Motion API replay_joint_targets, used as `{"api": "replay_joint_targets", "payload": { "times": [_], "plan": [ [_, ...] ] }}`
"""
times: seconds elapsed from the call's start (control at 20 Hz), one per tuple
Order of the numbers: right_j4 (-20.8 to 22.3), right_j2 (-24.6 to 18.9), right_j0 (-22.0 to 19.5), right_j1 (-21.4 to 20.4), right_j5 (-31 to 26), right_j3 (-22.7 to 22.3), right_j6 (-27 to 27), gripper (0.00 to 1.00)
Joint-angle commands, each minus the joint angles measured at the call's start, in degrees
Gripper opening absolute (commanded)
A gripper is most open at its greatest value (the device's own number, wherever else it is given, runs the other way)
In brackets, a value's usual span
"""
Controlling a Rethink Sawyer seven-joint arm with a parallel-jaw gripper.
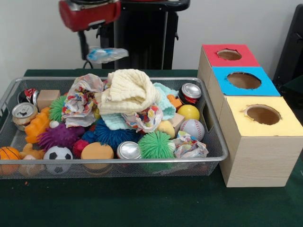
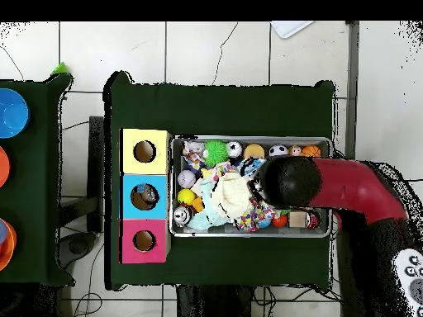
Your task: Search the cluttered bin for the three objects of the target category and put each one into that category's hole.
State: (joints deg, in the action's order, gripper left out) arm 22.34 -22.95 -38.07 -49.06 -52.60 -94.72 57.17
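I have 1 container clamped in the jaws above the bin; next, carry it to the blue box's hole.

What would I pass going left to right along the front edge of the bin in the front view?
Basketball → soccer ball → orange dome toy → silver can → green spiky ball → dotted paper wad, then the bin's right corner.
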Motion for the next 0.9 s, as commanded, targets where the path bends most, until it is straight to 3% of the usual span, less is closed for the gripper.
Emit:
{"api": "replay_joint_targets", "payload": {
  "times": [0.05, 0.45, 0.9],
  "plan": [
    [-6.18, 8.25, 6.12, -0.87, -7.75, -5.29, 25.27, 0.0],
    [-13.44, 12.14, 14.09, -1.5, -13.82, -1.88, 33.28, 0.0],
    [-19.28, 13.31, 19.61, -0.56, -17.34, 2.16, 40.96, 0.0]
  ]
}}
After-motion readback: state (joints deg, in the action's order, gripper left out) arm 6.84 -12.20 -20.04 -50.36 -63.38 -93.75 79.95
